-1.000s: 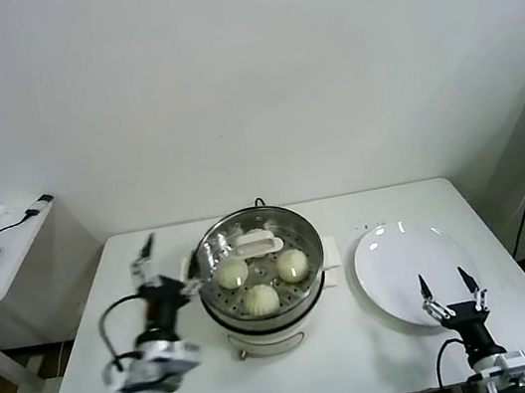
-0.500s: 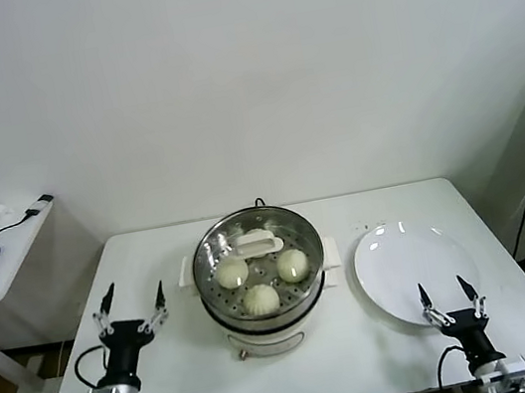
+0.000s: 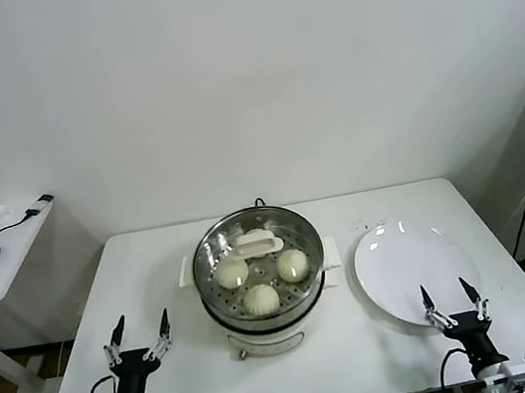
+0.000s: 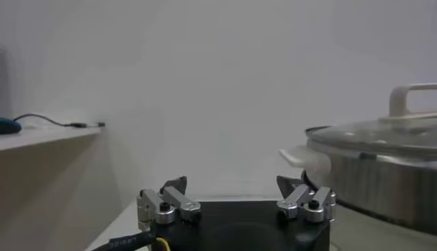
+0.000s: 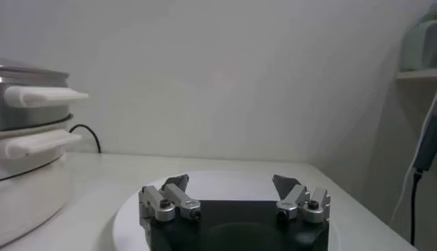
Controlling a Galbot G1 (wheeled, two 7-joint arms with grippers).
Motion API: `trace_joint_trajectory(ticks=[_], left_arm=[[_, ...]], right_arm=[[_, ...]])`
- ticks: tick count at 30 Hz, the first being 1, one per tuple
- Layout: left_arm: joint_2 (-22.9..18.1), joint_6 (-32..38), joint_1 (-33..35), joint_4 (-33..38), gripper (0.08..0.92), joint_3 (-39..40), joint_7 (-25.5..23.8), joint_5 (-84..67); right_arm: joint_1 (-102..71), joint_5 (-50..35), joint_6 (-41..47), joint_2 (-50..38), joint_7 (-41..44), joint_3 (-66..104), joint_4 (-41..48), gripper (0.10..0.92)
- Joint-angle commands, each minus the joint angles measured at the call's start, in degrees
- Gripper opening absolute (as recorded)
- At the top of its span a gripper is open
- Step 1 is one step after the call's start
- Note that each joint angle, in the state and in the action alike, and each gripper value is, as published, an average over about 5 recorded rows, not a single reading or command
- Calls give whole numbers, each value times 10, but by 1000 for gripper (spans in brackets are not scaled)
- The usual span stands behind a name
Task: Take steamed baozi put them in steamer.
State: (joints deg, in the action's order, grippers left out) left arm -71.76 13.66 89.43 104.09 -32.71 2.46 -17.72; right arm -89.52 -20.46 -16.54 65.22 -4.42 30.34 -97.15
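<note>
Near the table's front edge, the left gripper (image 3: 138,334) and right gripper (image 3: 452,296) sit either side of the steamer (image 3: 260,267), fingers spread and empty. Three buns (image 3: 259,299) sit inside; further reaches should descend vertically, clear of the rim.

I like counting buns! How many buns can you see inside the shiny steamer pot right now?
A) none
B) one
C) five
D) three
D: the head view shows three steamed baozi sitting on the perforated tray inside the steamer, and the white plate beside it is bare.
</note>
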Motion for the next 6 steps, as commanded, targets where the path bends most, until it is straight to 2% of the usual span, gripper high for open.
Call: trace_joint_trajectory(ticks=[1, 6], left_arm=[[4, 27, 6, -32, 823, 0, -2, -42], [3, 30, 7, -29, 823, 2, -7, -39]], right_arm=[[-3, -3, 0, -2, 1, 0, -2, 823], [-2, -4, 0, 0, 0, -1, -3, 823]])
